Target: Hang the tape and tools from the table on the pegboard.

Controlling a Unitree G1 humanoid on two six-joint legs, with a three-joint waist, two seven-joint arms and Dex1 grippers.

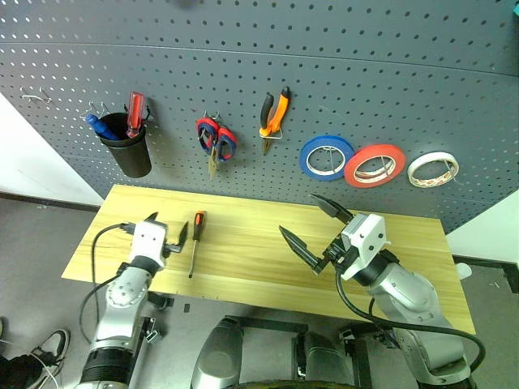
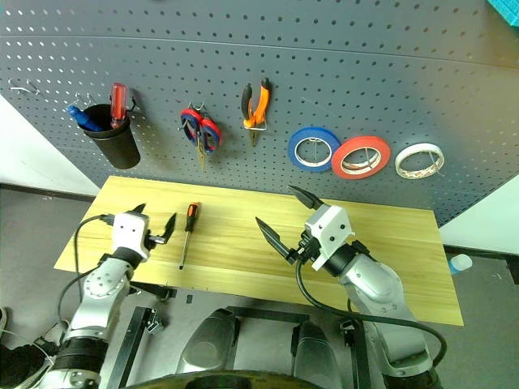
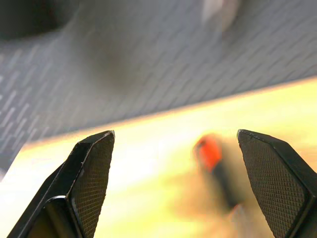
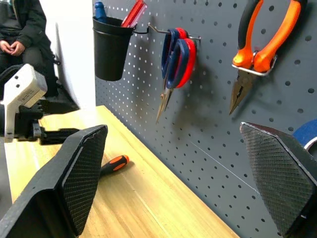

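Nearest my head camera, both grippers hang over the table (image 1: 405,267) with nothing in them. My right gripper (image 1: 316,223) sits above the middle of the wood, its black fingers spread wide and empty. My left gripper (image 1: 169,231) hovers low at the left end, jaws parted, also empty.

Just to the right of the left gripper lies the slim screwdriver (image 1: 195,241), flat on the table, its orange and black handle toward the pegboard (image 1: 365,65) and its shaft toward me. From the left wrist I see that handle as a blur between my two fingers, untouched.

Up on the pegboard the long-nose pliers (image 1: 274,120) hang on a hook, nose down. Left of them hang scissors (image 1: 215,142) with red and blue handles, blades down. Right of the pliers come the blue roll (image 1: 326,156), then the red tape (image 1: 375,165) overlapping its edge, then the whitish roll (image 1: 432,169). At far left a black cup (image 1: 128,146) holds a red-handled screwdriver (image 1: 135,113). I can read no brand or lettering anywhere.
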